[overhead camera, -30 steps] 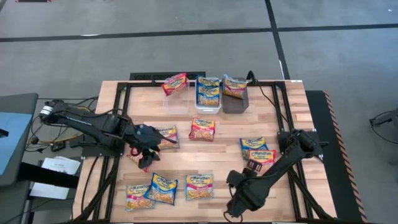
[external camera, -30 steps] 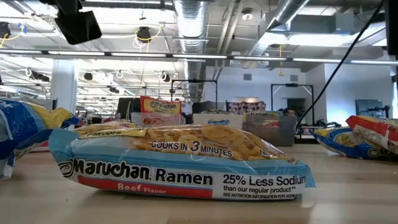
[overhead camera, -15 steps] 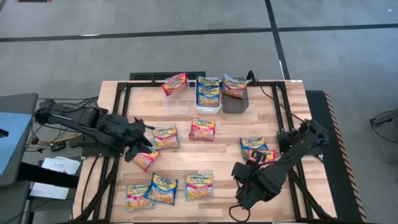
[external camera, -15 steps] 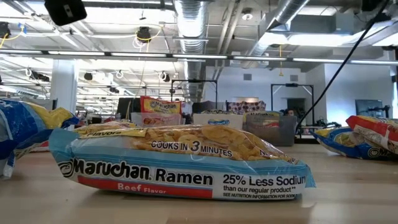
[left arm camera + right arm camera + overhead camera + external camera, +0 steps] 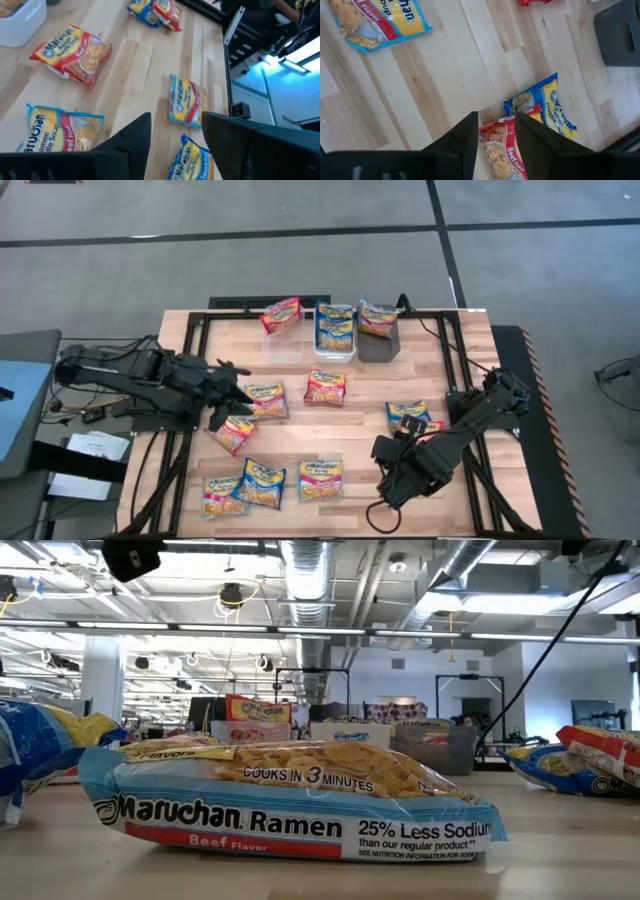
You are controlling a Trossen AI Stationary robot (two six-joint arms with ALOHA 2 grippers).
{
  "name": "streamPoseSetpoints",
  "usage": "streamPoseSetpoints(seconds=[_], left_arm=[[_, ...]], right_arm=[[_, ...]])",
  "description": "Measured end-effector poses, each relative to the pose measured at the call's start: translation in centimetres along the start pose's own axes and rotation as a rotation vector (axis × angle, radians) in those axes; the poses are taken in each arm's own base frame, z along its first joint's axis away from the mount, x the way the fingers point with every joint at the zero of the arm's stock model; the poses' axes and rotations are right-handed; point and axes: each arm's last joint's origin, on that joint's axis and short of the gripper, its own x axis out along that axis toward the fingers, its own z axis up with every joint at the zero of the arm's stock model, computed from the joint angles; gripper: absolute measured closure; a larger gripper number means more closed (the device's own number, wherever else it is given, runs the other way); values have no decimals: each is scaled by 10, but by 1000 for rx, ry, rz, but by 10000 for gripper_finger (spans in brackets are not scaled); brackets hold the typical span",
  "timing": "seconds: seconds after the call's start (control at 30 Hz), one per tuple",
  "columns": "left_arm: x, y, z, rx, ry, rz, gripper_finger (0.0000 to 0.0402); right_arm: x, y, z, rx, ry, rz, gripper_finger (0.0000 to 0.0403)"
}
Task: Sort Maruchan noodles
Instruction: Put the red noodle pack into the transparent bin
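Left gripper (image 5: 236, 393) has lifted off a red packet (image 5: 232, 432), released; right gripper (image 5: 495, 131) hovers empty above another red packet (image 5: 502, 150) on the wooden table (image 5: 360, 395).

Open-plan lab or workshop: exposed ceiling ducts (image 5: 310, 580), strip lighting, concrete floor (image 5: 300, 250), wooden table (image 5: 360, 430) on a black frame.

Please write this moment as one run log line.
left gripper: open, empty, above table | right gripper: open, empty, above red packet | bins: partly filled
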Motion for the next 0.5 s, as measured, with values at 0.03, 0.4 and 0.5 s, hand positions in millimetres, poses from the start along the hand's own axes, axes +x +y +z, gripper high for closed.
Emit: streamPoseSetpoints(seconds=[0.03,0.4,0.5], left_arm=[[0,1,1,-7,-1,-6,235],[-3,15,13,-107,-39,0,205],[-10,9,19,-87,-41,-65,205]], right_arm=[[0,0,0,0,2,1,251],[1,1,0,-20,63,42,251],[1,1,0,-20,65,42,251]])
